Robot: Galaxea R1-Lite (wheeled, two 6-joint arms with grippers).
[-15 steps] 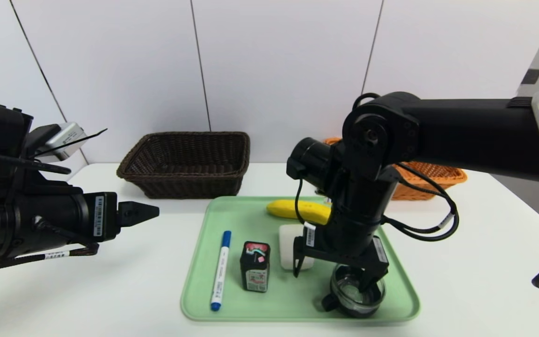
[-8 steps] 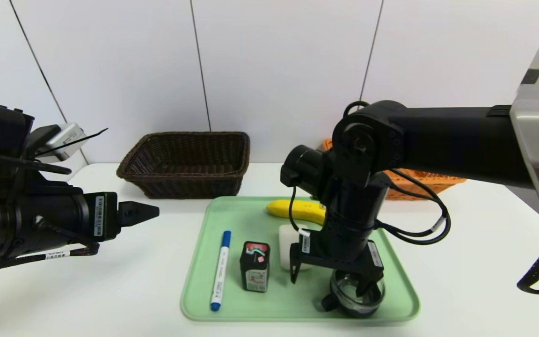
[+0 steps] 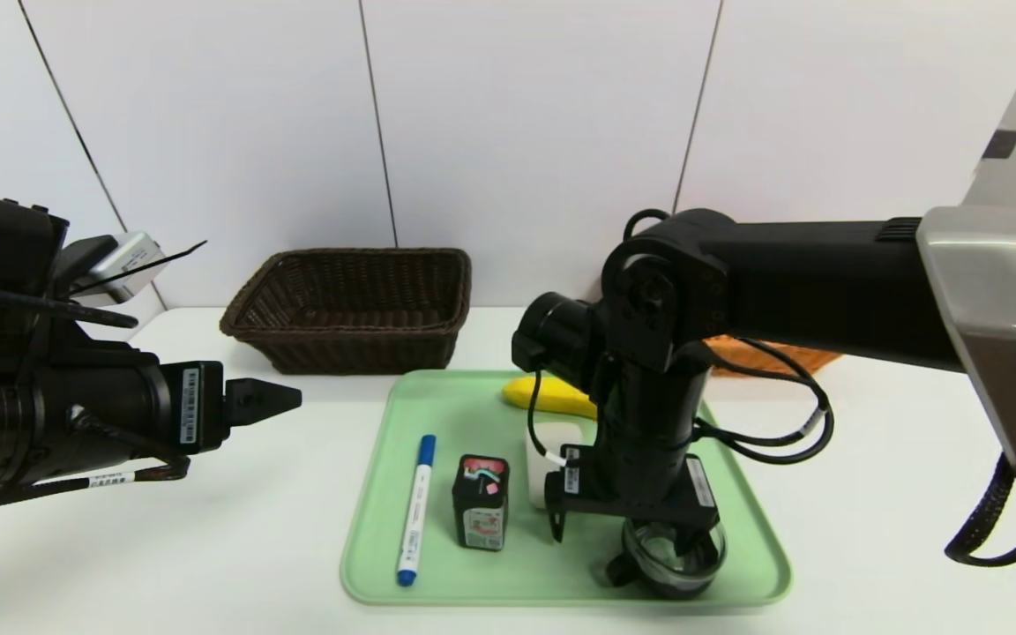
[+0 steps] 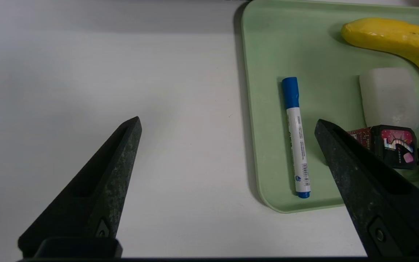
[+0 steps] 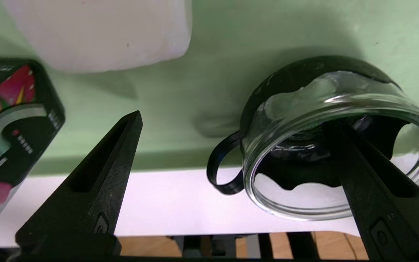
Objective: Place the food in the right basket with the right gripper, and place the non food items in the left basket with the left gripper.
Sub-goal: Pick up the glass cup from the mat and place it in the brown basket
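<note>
- My right gripper [image 3: 621,534] hovered over the near right tray [image 3: 561,578], wide open, holding nothing, one finger inside the glass cup [image 3: 680,564].
- My left gripper [image 4: 228,122] stood left, wide open, gripping nothing.

Black jointed arms carry looping cables and barcode labels.

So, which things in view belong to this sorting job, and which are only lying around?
Job: yellow banana, blue-white marker, black box, white block, glass cup, dark wicker basket, orange basket, green tray.

Just lying about: none that I see.
</note>
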